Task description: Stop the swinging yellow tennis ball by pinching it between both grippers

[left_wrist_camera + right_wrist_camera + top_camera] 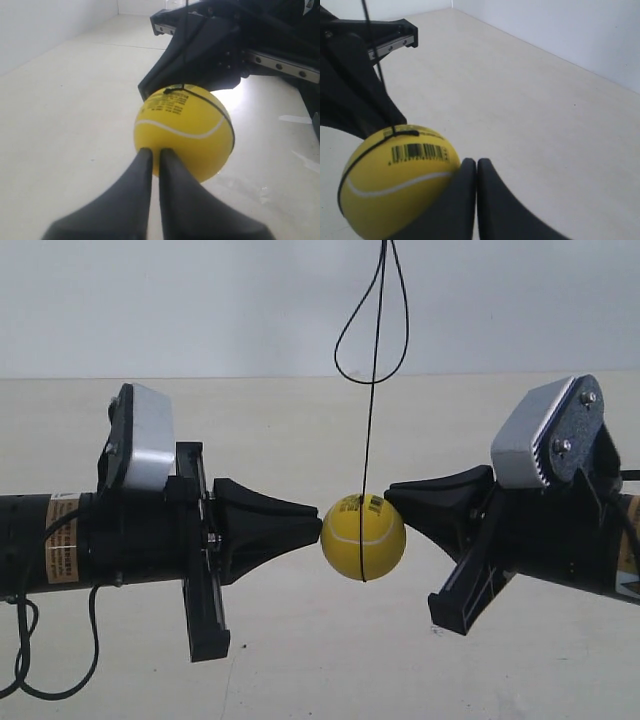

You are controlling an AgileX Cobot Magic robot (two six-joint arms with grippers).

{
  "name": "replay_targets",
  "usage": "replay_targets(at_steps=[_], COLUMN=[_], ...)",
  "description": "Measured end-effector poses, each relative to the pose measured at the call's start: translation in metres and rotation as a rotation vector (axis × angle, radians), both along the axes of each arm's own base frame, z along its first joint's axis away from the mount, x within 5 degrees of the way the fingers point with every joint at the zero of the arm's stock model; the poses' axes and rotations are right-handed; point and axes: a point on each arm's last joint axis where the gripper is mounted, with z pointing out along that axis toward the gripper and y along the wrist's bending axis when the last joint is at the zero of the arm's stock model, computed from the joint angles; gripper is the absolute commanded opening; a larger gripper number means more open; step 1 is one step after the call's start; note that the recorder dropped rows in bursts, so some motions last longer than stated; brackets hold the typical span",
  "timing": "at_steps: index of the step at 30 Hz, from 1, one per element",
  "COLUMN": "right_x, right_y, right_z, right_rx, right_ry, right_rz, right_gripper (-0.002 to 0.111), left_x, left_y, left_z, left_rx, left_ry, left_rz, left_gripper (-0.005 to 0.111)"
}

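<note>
Surface: pale cream, smooth, matte. Far edge meets a white wall. Left wrist view shows faint whitish smears and a glare patch.

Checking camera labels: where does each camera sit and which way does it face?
Exterior: off the arms, side-on; bright yellow tennis ball on thin black cord between two black wedge-jawed grippers.
Left wrist: on left arm, faces along left gripper to ball; right arm beyond.
Right wrist: on right arm, faces along right gripper to ball; left arm beyond.
Shared: every view shows the ball; wrist views face each other.
</note>
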Motion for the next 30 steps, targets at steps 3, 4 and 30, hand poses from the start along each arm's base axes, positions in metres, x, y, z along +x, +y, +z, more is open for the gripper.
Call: replay_targets(at_steps=[3,4,30], right_x=[-0.001,-0.001,-0.02], right_y=[0.0,0.0,-0.004], right_z=[-0.001,-0.001,0.014], right_rx=[-0.002,-0.004,-0.025], right_ry=[0.008,0.01,0.046], right_rz=[0.009,0.012,0.059], right_gripper=[0.0,0.0,0.0], left_x=[0.001,0.001,0.003], left_y=[0.0,0.0,0.001], left_z=[0.0,0.0,-0.001], left_rx=[0.001,0.003,0.014], left_ry=[0.0,-0.001,0.002], left_rz=[0.008,0.011,0.038], left_gripper=[0.005,0.005,0.005])
